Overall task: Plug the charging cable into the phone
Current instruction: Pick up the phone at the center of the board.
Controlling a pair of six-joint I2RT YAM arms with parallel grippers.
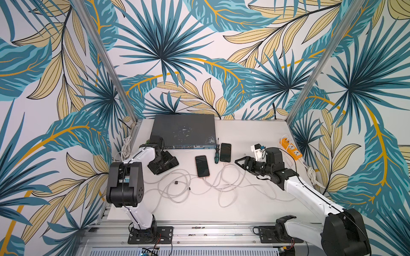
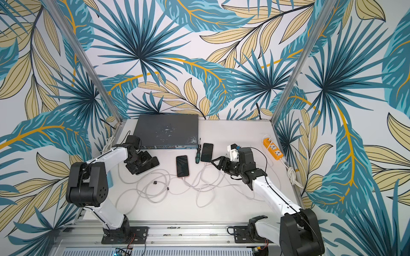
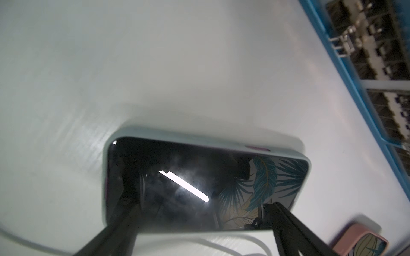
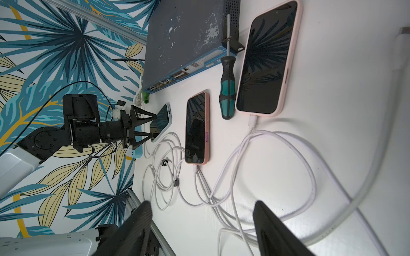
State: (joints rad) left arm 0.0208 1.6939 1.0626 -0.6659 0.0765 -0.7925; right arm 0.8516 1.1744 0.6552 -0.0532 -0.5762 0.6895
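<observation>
- In a top view we see the left tool [image 1: 163, 165] spread wide over the mint-cased phone [image 1: 174, 163], which lies on the table [image 1: 244, 133] in front of the grey switch [image 1: 184, 130]. The right tool [image 1: 238, 163] hangs open and empty near the tangled charging cables [image 1: 213, 186].
- Left wrist: its fingers [image 3: 288, 221] stand over the dark screen, gripping nothing.
- Right wrist: we find two pink-cased phones [image 4: 266, 59], each with a cable plugged in.
</observation>
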